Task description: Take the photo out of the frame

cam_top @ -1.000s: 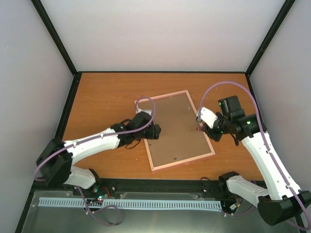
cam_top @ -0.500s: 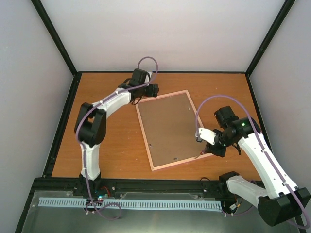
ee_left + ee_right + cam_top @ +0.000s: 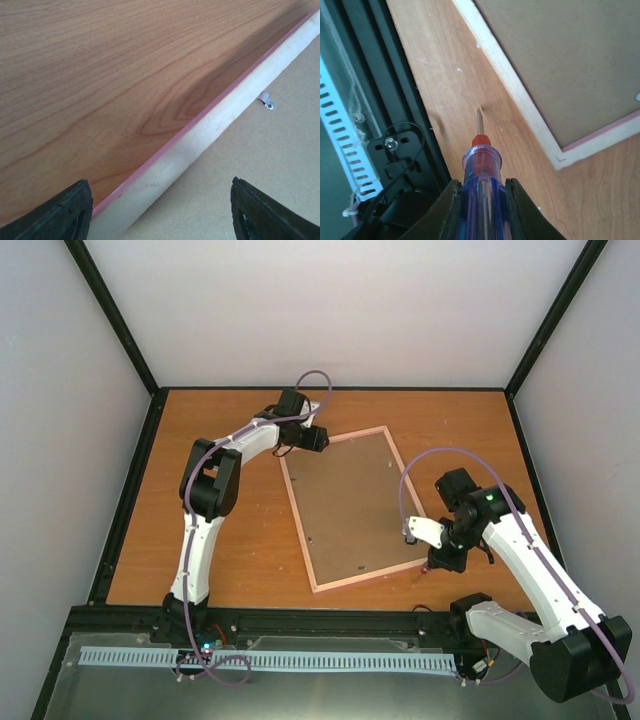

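At far left, L gripper (image 3: 160,210) hangs spread wide astride far-left rim of frame (image 3: 365,574), lying face-down mid-table; photo hidden under backing (image 3: 345,500). Near right, R gripper (image 3: 481,192) clamps screwdriver (image 3: 480,160), tip off frame: may gouge table (image 3: 220,530) or shove frame askew.

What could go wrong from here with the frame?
1. The screwdriver in the right fingers points at the table just off a corner of the frame: it could gouge wood rather than reach a metal tab.
2. The left fingers stand open astride the rim, gripping nothing, so prying may slide the frame.
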Motion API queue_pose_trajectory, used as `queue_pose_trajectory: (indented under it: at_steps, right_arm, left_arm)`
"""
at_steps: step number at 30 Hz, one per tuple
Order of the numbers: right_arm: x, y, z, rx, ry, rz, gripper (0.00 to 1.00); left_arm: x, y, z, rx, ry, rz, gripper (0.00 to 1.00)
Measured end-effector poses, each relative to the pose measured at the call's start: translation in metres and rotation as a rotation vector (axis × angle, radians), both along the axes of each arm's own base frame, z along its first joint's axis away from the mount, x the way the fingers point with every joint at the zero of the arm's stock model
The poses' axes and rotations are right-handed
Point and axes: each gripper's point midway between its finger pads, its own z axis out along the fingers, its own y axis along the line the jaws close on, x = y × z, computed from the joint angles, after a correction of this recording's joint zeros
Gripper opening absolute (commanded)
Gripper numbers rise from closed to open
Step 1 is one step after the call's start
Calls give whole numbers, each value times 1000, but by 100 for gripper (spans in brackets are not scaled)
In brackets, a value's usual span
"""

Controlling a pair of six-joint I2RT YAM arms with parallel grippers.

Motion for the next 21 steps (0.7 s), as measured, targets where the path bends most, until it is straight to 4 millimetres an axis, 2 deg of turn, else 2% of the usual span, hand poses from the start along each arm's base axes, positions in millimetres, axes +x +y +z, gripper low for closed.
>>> queue_pose_trajectory:
  at_steps: [8, 14, 21]
  right_arm:
    - [26, -12, -2, -80, -116, -51, 3]
    - [35, -21, -2, -135, -157, -90, 3]
    - [41, -23, -1, -145, -182, -111, 3]
  left_arm:
    - [-4, 2, -3, 21, 5, -12, 76]
    - [-7, 15, -4, 71, 0, 11, 77]
    - [-2, 30, -1, 136, -10, 50, 81]
